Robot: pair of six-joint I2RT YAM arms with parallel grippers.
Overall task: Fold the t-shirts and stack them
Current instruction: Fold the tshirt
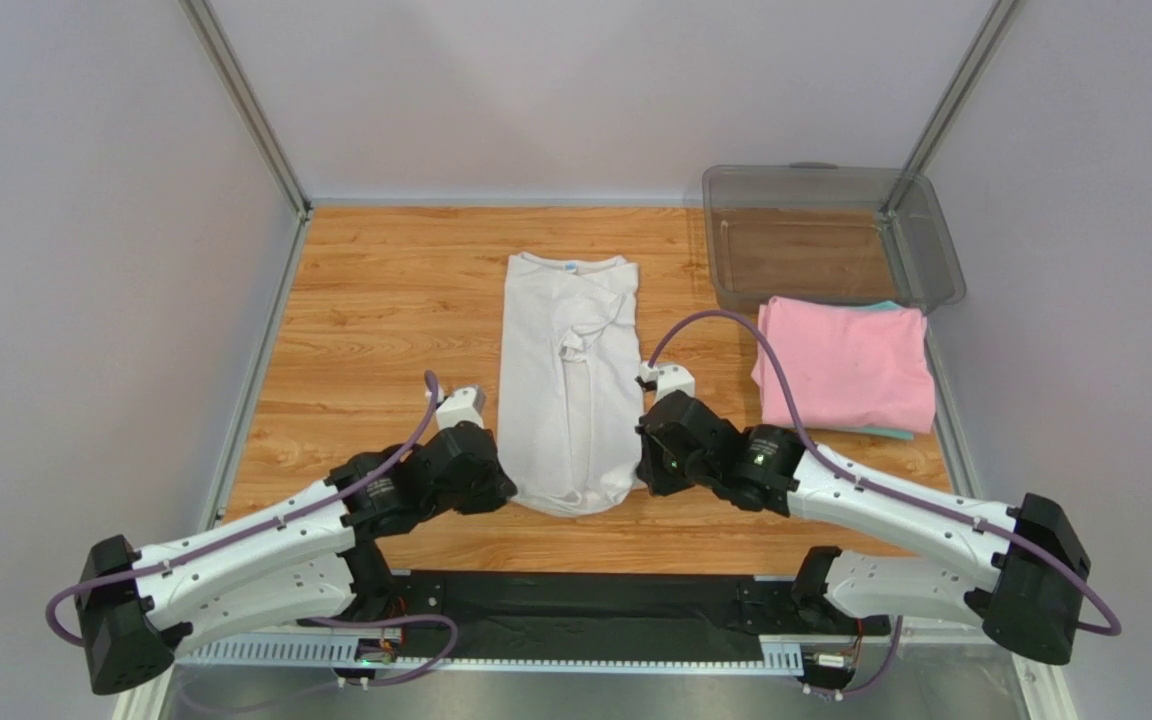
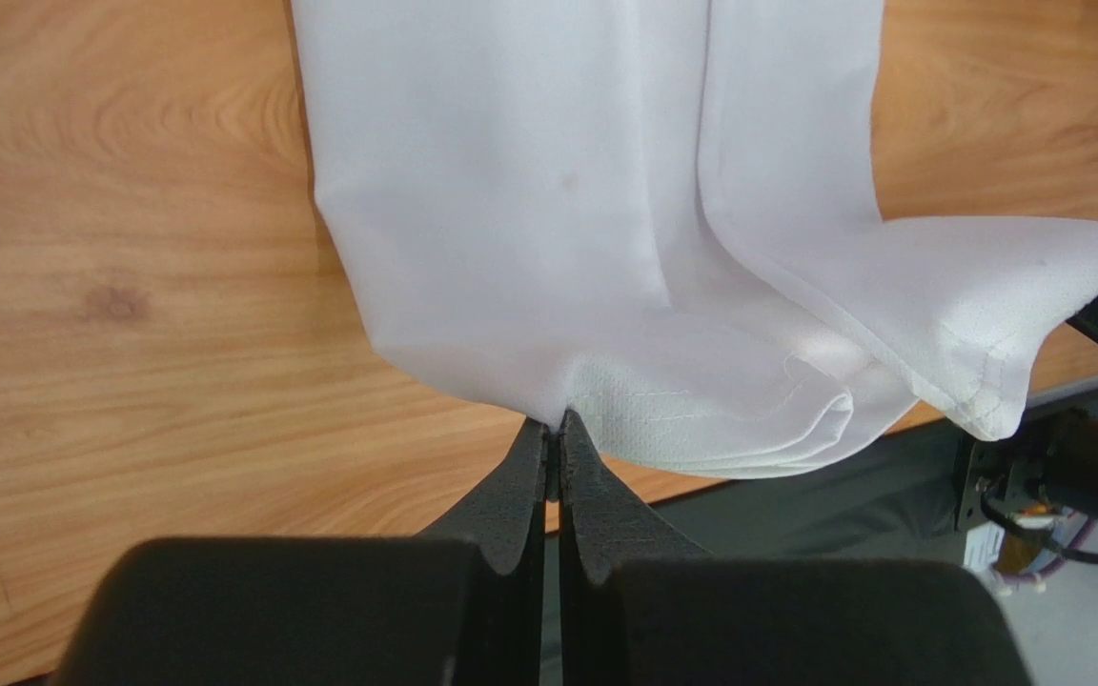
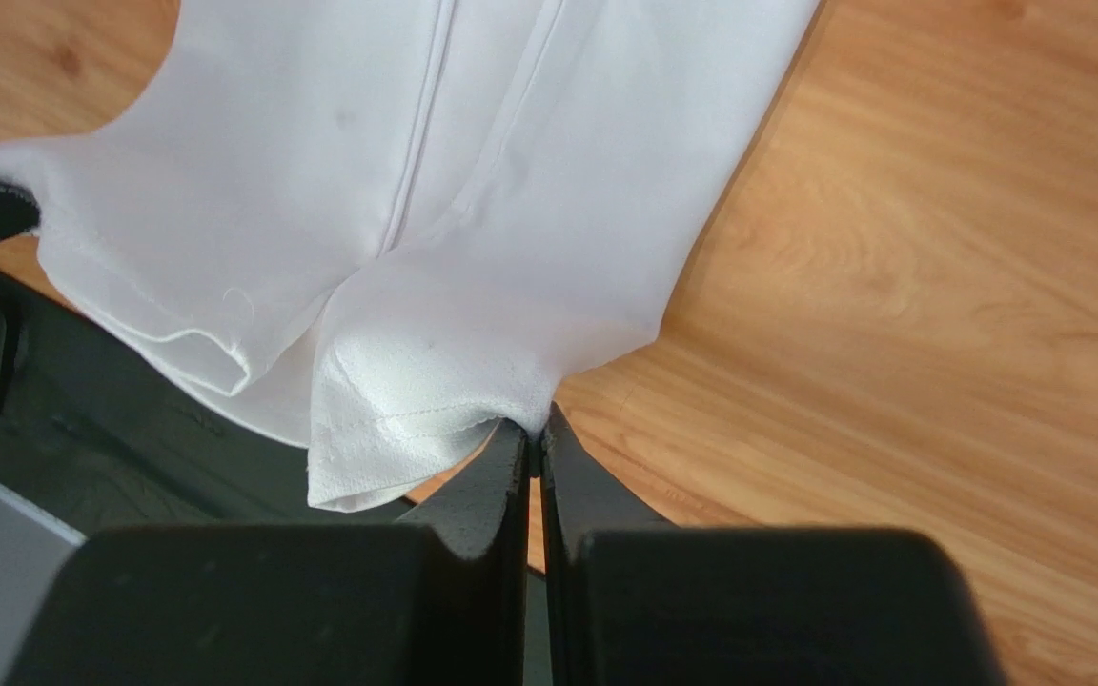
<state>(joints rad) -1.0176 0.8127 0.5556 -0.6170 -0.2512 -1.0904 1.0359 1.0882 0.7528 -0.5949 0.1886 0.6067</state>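
The white t-shirt [image 1: 567, 375] lies as a long narrow strip in the middle of the table, collar with blue tag at the far end. My left gripper [image 1: 504, 483] is shut on its near left hem corner; the left wrist view shows the pinched cloth [image 2: 558, 418]. My right gripper [image 1: 642, 468] is shut on the near right hem corner, seen in the right wrist view [image 3: 536, 415]. The near end is lifted slightly off the table. A folded pink t-shirt [image 1: 845, 365] lies at the right, on a teal one whose edge [image 1: 886, 306] just shows.
A clear plastic bin [image 1: 830, 233] stands at the back right, beyond the pink shirt. Metal frame posts rise at the back corners. The black base rail [image 1: 582, 608] runs along the table's near edge, nearer to me than the lifted hem.
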